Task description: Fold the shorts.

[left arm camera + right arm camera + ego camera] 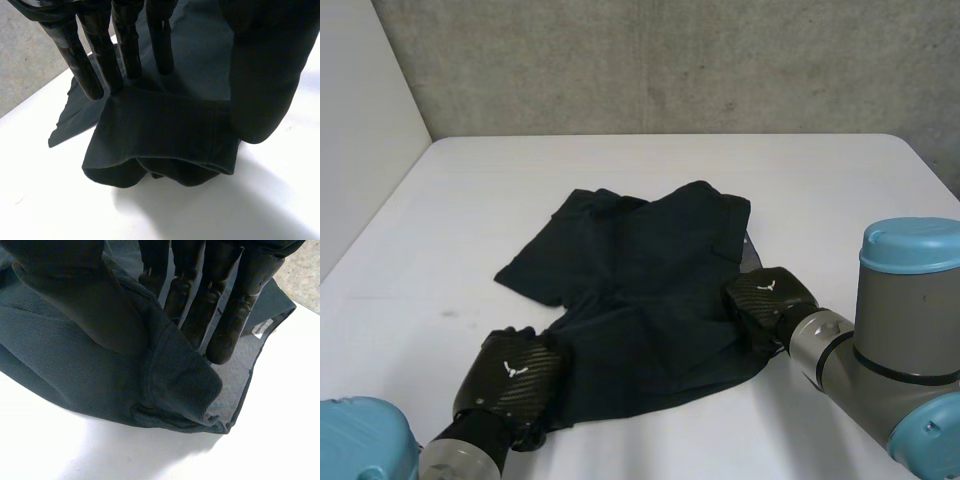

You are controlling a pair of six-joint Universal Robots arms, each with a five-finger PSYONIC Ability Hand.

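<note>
Left hand [510, 375], right hand [767, 298] pinch shorts [640, 265].

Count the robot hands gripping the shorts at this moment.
2. The left hand pinches the shorts at their near left corner; the right hand pinches their right edge.

Black left hand [510, 375], right hand [770, 298] (white emblems); grey arms [825, 345], light-blue caps [910, 245]

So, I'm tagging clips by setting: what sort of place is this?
Likely a robot lab or test bench: a white table against a bare concrete wall, with dark shorts laid on it.
</note>
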